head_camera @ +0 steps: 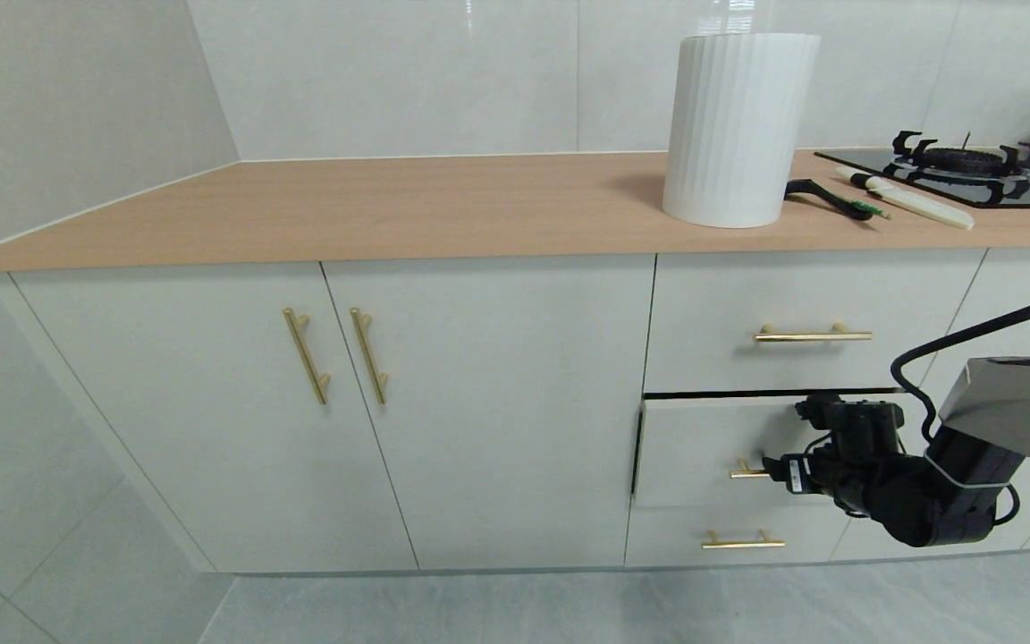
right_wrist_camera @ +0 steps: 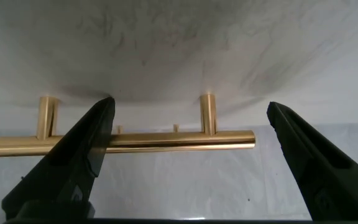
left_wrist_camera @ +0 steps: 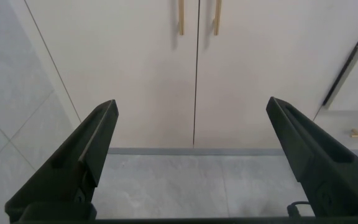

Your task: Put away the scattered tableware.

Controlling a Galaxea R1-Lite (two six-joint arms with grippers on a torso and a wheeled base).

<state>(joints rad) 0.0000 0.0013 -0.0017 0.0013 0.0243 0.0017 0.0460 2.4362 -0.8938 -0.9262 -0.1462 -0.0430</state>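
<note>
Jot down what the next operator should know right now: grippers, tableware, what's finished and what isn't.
Right gripper: open, at the handle of the middle drawer, not clamped on it.
Left gripper: open, empty, low before the cabinet doors.
The middle drawer is ajar.
The knife and black-handled utensil lie on the countertop beside the white container.
Done: drawer started.
Left: probably open it fully, stow both pieces, close it.

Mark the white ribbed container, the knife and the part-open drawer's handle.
white ribbed container (head_camera: pixel 737 125), head view, middle of its ribbed side
knife (head_camera: pixel 922 206), head view, its long pale part
drawer handle (right_wrist_camera: pixel 166 141), right wrist view, middle of the gold bar
</note>
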